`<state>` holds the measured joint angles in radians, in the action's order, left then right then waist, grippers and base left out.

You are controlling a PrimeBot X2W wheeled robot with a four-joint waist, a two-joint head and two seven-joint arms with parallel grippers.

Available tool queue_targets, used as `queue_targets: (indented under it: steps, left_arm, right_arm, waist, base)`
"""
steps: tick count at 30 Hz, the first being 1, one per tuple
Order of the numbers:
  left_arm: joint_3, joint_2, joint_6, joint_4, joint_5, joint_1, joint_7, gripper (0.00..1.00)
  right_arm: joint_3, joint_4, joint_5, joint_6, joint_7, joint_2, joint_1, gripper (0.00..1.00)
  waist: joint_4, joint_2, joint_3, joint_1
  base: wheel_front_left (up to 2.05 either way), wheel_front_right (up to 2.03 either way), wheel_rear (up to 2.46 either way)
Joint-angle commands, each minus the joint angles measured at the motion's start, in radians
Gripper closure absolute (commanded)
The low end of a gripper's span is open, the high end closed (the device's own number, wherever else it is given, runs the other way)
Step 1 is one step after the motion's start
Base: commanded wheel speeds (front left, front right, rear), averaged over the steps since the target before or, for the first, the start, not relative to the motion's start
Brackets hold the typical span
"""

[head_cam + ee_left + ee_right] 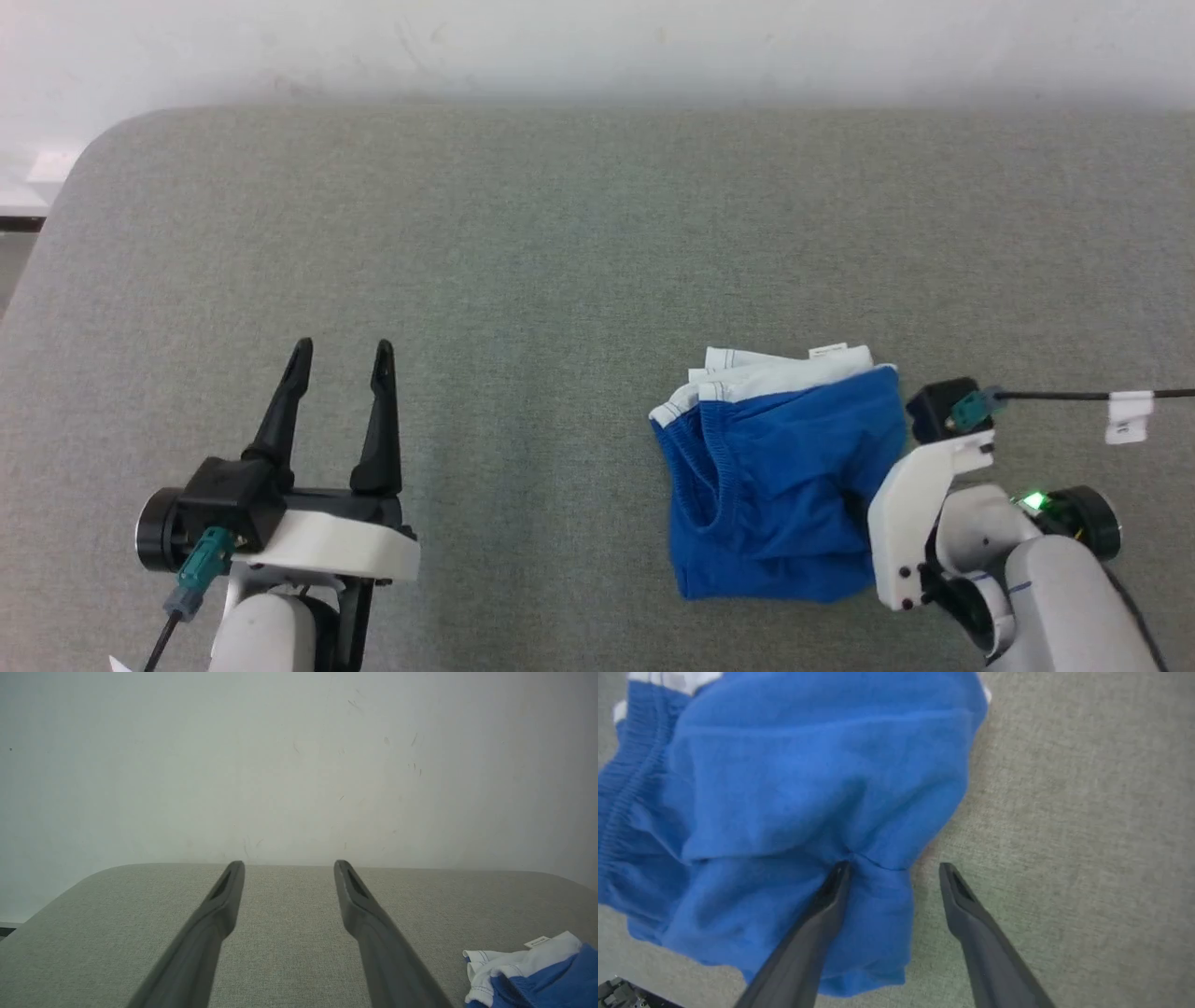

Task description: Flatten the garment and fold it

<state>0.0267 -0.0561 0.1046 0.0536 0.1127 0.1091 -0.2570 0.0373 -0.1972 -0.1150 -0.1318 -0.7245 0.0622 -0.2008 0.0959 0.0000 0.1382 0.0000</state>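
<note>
The blue shorts lie crumpled in a rough square on the grey table, right of centre, with white trim and a small white tag bunched at their far edge. My right gripper points down at their right edge and is open: one finger presses into the blue fabric, the other stands over bare table. In the head view its fingers are hidden under the white wrist. My left gripper rests open at the lower left, well clear of the shorts, nothing between its fingers.
The grey cloth-covered table has a rounded far-left corner and ends at a pale wall. A black cable with a white label runs off to the right from my right wrist.
</note>
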Motion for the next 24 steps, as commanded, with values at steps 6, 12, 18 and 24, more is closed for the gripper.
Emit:
queue_targets:
  steps: [6,12,18,24]
  left_arm:
    - [0.008,0.004,0.005,0.009,-0.006,0.009,-0.005,0.00]
    - [0.017,0.005,0.001,0.000,-0.014,-0.002,-0.005,0.00]
    - [0.041,0.005,-0.010,-0.019,-0.012,-0.022,-0.005,0.00]
    - [0.064,0.005,-0.024,-0.053,-0.010,-0.016,-0.005,0.00]
  right_arm:
    - [0.030,-0.122,0.030,0.001,0.017,0.007,-0.018,0.60]
    - [0.094,-0.136,-0.006,0.001,0.014,0.065,-0.056,1.00]
    - [0.228,-0.102,-0.046,0.001,-0.003,0.162,-0.127,1.00]
    - [0.343,-0.109,-0.124,0.001,-0.004,0.268,-0.283,1.00]
  waist:
    - [0.019,0.0000,0.011,0.0000]
    - [-0.001,0.0000,0.010,0.0000]
    - [-0.102,0.0000,0.028,0.0000]
    - [-0.280,0.0000,0.091,0.0000]
  base:
    - [0.00,0.00,0.00]
    - [0.00,0.00,0.00]
    - [0.00,0.00,0.00]
    - [0.00,0.00,0.00]
